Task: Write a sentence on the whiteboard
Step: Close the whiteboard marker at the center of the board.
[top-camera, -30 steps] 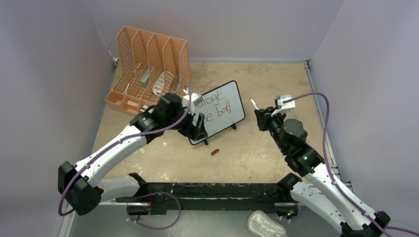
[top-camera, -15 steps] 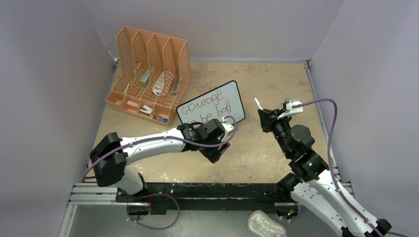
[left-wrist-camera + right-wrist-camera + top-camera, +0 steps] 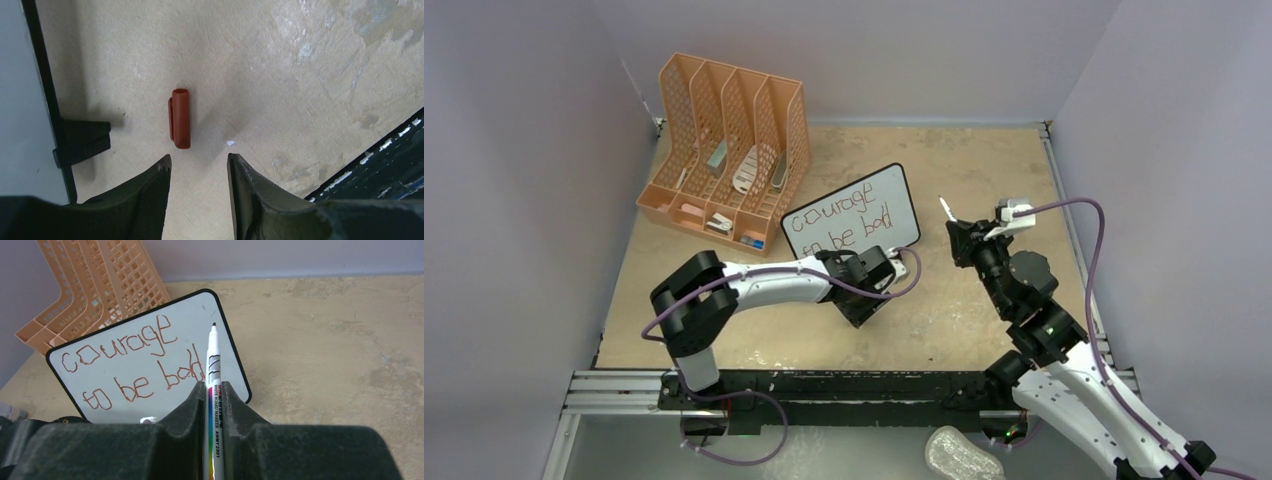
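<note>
On the table (image 3: 984,170) the whiteboard (image 3: 854,225) is standing centre with its sentence (image 3: 125,365) finished, and your left claw (image 3: 199,157), having left it, is narrowing, empty, over the near cap (image 3: 180,118) while your right claw (image 3: 214,390) is pinching the marker (image 3: 213,357).

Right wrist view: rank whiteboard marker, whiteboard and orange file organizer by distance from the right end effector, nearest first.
From the right end effector:
1. whiteboard marker: clamped between its fingers, tip pointing away.
2. whiteboard: just ahead, to the view's left, with writing on it.
3. orange file organizer: behind the whiteboard, upper left of the view.
</note>
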`<act>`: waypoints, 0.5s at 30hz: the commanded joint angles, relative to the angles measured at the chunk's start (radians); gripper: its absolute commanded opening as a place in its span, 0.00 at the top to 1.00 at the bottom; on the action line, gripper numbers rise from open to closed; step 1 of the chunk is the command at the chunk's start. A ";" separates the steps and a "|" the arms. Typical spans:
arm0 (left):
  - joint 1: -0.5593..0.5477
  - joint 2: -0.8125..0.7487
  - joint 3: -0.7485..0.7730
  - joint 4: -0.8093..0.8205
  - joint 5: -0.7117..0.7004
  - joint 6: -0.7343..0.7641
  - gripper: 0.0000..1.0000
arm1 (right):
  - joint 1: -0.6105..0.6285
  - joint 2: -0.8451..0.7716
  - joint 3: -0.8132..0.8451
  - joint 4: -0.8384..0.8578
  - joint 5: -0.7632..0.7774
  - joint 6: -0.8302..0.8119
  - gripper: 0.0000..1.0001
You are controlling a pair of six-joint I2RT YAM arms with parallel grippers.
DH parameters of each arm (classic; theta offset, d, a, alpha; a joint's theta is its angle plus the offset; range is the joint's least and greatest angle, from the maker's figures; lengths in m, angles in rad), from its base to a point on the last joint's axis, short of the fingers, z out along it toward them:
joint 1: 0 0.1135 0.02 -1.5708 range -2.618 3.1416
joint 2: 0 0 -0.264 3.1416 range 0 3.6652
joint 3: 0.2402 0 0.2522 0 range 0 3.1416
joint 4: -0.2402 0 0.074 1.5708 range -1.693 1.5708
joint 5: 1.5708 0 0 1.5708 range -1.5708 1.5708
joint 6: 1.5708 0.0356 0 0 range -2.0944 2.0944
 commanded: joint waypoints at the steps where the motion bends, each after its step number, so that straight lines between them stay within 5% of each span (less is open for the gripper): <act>1: 0.021 0.030 0.062 0.037 0.025 0.050 0.58 | 0.002 0.001 0.002 0.054 0.026 0.008 1.00; 15: 0.050 0.124 0.103 0.013 0.106 0.087 0.62 | 0.002 0.013 0.004 0.049 0.031 0.005 1.00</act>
